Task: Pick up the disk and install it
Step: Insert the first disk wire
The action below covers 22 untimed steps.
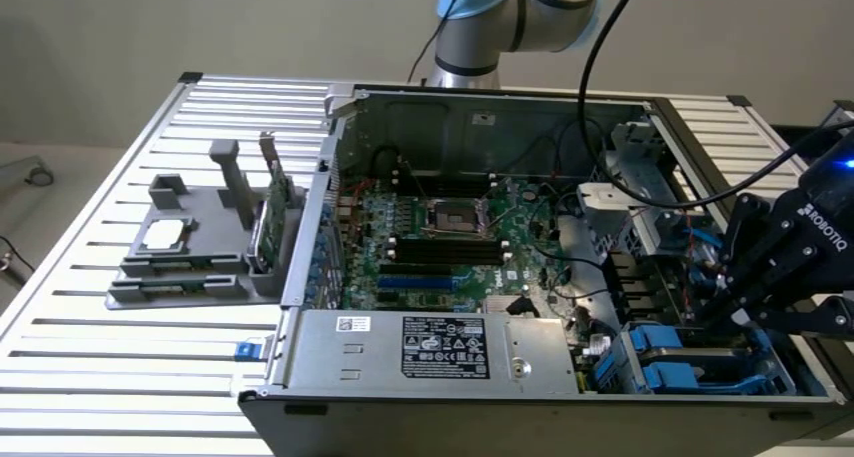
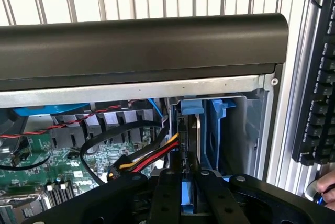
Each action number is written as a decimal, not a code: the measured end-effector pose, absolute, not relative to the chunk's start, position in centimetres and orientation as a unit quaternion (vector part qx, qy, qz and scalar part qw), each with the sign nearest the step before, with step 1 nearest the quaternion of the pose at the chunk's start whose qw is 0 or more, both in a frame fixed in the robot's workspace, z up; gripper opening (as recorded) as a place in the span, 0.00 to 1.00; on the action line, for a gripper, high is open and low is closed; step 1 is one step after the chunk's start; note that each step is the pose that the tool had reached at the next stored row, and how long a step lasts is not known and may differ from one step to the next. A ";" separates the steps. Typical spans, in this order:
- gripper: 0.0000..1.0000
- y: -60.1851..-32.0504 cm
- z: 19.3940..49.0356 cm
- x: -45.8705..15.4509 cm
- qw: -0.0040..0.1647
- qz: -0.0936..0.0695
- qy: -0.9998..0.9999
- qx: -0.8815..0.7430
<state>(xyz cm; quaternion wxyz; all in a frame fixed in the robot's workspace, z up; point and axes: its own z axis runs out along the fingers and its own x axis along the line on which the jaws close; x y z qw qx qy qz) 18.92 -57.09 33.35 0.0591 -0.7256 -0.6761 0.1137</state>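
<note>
Down at the drive bay, your blue-framed silver-grey disk (image 2: 187,203) stands on edge, pinched between the black gripper's (image 2: 187,192) narrowed fingers (image 2: 166,195), mostly hidden by them. Blue plastic bay rails (image 2: 217,130) sit just beyond; the open grey computer case (image 1: 400,362) surrounds everything.

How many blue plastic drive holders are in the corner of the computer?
2 show: one blue plastic carrier nearer the motherboard, another beside it under the black gripper. More may be hidden.

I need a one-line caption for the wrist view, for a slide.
Gripper shut on the blue-framed disk, above the drive bay of the open computer case.
</note>
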 end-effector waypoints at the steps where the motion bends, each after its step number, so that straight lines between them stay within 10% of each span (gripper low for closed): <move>1: 0.16 -57.1 33.4 18.9 0.059 0.114 -0.676 -0.726; 22: 0.16 -57.3 33.3 19.1 0.067 0.107 -0.677 -0.725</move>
